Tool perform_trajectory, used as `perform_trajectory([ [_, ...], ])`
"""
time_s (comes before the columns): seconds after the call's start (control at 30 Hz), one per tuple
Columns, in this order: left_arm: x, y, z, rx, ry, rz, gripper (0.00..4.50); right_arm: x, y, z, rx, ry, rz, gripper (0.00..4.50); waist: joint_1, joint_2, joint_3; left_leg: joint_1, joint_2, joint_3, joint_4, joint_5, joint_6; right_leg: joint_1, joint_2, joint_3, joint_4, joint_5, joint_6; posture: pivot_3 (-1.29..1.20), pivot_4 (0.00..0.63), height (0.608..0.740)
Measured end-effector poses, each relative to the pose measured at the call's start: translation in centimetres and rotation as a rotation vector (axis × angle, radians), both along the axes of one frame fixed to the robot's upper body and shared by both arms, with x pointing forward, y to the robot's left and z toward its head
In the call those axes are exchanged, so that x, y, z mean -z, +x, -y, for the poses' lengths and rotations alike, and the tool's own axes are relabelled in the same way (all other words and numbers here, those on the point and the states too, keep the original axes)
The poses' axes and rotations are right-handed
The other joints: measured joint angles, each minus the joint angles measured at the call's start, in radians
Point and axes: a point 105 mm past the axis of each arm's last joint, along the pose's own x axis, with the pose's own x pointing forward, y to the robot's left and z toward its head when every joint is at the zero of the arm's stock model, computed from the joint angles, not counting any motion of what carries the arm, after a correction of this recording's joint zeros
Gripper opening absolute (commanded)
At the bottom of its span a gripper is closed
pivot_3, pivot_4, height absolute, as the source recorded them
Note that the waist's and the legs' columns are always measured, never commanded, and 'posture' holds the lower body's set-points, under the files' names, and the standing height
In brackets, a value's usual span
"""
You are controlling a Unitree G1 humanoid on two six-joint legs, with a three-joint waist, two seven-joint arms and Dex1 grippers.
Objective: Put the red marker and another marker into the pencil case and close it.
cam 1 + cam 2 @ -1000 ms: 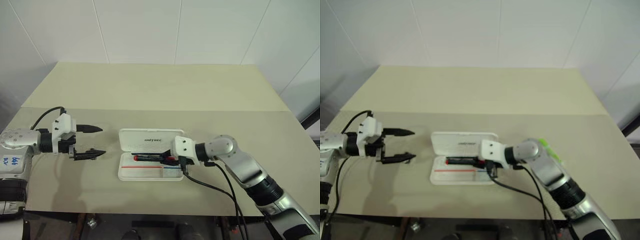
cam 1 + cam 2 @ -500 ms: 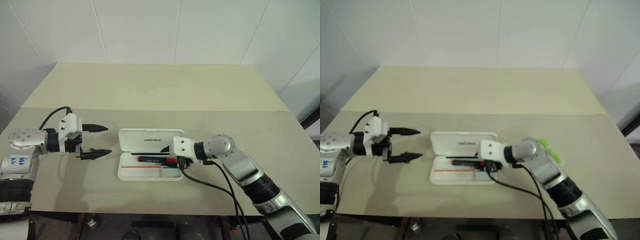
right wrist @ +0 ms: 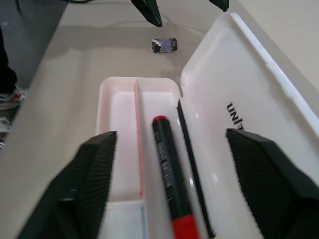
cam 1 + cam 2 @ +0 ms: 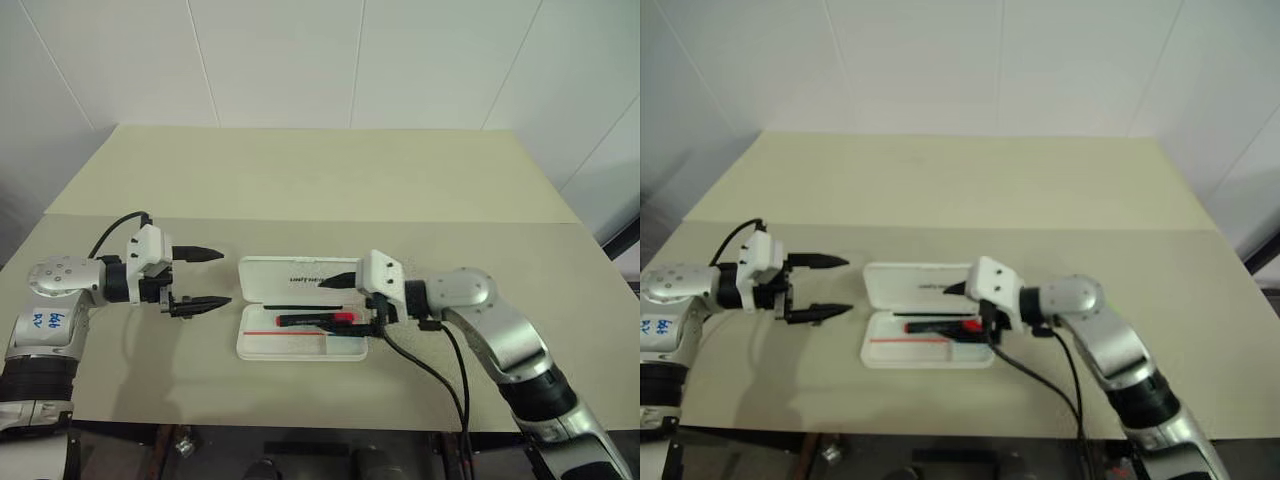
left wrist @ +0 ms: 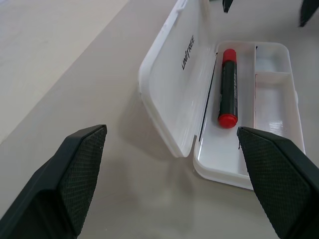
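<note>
A white case (image 4: 302, 320) lies open near the front edge of a beige tabletop (image 4: 320, 180), its lid (image 4: 300, 278) tilted up and back away from the robot and its tray toward it. The red marker (image 4: 315, 319) lies loose in the tray's rear channel, alongside the hinge, with its red cap toward the robot's right. The right gripper (image 4: 352, 296) hovers at the case's right end with fingers spread wide and holding nothing, one fingertip over the lid's right end, the other beside the marker's cap. The left gripper (image 4: 203, 277) hangs just off the case's left end, fingers likewise released and empty, pointing toward the case. The head views show both arms and the whole case at once, with a thin red line along the tray's front. The left wrist view adds the tray's layout: a long channel holding the marker (image 5: 228, 87) and, beside it, a divided section with a small pocket at the far end, plus dark lettering on the lid's inner face. The right wrist view looks along the marker (image 3: 169, 179) from its cap end and alone picks out a small dark object (image 3: 164, 45) lying on the tabletop beyond the case's left end, just below the left gripper's fingertips (image 3: 147, 10).
</note>
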Motion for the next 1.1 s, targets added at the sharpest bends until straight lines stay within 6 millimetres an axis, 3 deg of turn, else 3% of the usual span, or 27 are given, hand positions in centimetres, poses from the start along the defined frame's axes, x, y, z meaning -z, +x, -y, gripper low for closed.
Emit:
perform_trajectory([
  [0.17, -0.3, 0.0, 0.8, 0.018, -0.021, 0.003, 4.50, -1.6, -1.3, 3.2, 0.096, 0.075, -0.038, 4.48, -0.001, 0.000, 0.000, 0.000, 0.000, 0.000, 0.001, 0.000, 0.000, 0.000, 0.000, 0.000, 0.000, 0.000, 0.000, 0.00, 0.150, 0.740],
  [0.37, -1.0, -0.3, 2.2, 0.044, -0.073, 0.005, 4.50, -2.4, 0.6, 8.9, 0.409, 0.126, 0.001, 4.48, 0.001, 0.000, 0.000, 0.001, 0.000, 0.000, 0.002, 0.000, 0.000, 0.001, 0.001, 0.000, 0.000, 0.000, 0.000, 0.00, 0.150, 0.740],
  [0.43, -1.4, -0.4, 2.7, 0.059, -0.091, 0.006, 4.50, -1.6, 1.4, 10.9, 0.515, 0.120, -0.015, 4.48, 0.001, 0.000, 0.000, 0.001, 0.000, 0.000, 0.002, 0.000, 0.000, 0.001, 0.000, 0.000, 0.000, 0.000, 0.000, 0.00, 0.150, 0.740],
  [0.6, -2.9, -0.4, 4.2, 0.093, -0.118, 0.034, 4.50, 2.7, 3.7, 18.6, 0.888, 0.059, -0.124, 4.48, 0.009, 0.000, 0.000, 0.000, -0.001, 0.000, 0.004, 0.000, 0.000, 0.002, 0.000, 0.000, 0.000, 0.000, 0.000, 0.00, 0.150, 0.740],
  [0.83, -5.4, 0.0, 6.0, 0.143, -0.108, 0.083, 4.50, 5.4, 4.3, 22.9, 1.082, 0.053, -0.204, 4.48, -0.001, 0.000, 0.000, 0.001, -0.001, 0.001, 0.005, 0.000, 0.000, 0.003, 0.001, 0.002, 0.002, 0.001, 0.001, 0.00, 0.150, 0.740],
  [1.1, -6.4, -0.1, 6.9, 0.191, -0.086, 0.095, 4.50, 6.4, 3.7, 23.3, 1.106, 0.052, -0.213, 4.48, -0.001, 0.000, 0.000, 0.001, -0.001, 0.002, 0.005, 0.000, 0.000, 0.003, 0.001, 0.002, 0.001, 0.001, 0.001, 0.00, 0.150, 0.740],
])
